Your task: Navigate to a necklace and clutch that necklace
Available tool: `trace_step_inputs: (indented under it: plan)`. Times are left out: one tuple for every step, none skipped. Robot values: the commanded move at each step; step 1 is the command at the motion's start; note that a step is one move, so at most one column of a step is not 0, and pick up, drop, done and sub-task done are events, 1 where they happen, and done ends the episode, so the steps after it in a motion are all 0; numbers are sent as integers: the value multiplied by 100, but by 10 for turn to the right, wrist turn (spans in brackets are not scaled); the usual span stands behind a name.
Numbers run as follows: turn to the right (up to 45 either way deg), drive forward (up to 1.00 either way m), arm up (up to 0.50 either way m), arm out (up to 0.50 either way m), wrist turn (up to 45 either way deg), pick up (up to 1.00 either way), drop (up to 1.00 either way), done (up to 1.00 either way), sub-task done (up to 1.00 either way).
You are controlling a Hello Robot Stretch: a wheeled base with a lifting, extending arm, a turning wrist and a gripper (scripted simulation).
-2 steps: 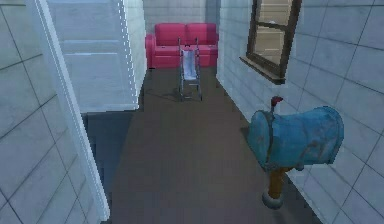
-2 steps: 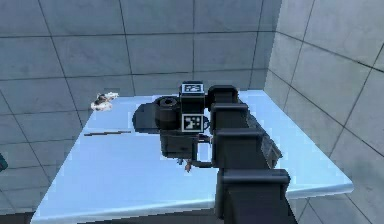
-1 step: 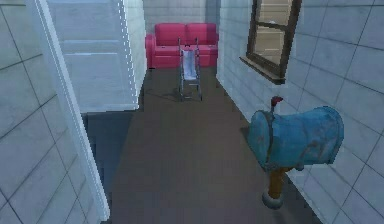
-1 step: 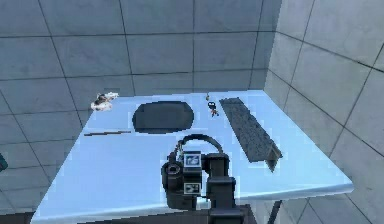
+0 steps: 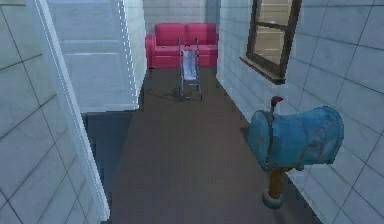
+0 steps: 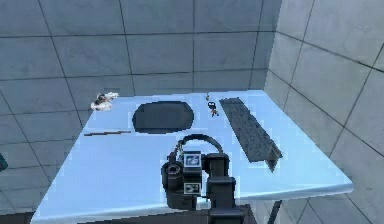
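Fingers (image 6: 172,172) over blue table (image 6: 110,170); cannot tell if holding anything; pale blob (image 6: 103,100) beyond

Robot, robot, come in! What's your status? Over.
Gripper at blue table's near side, can't tell if holding anything. Small whitish thing, maybe the necklace, far left corner. Dark oval mat between.
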Motion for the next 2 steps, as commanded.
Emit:
trace_step_inputs:
  plan:
    - [0, 0, 10, 0, 0, 0, 0, 0, 0]
    - [0, 0, 0, 0, 0, 0, 0, 100, 0]
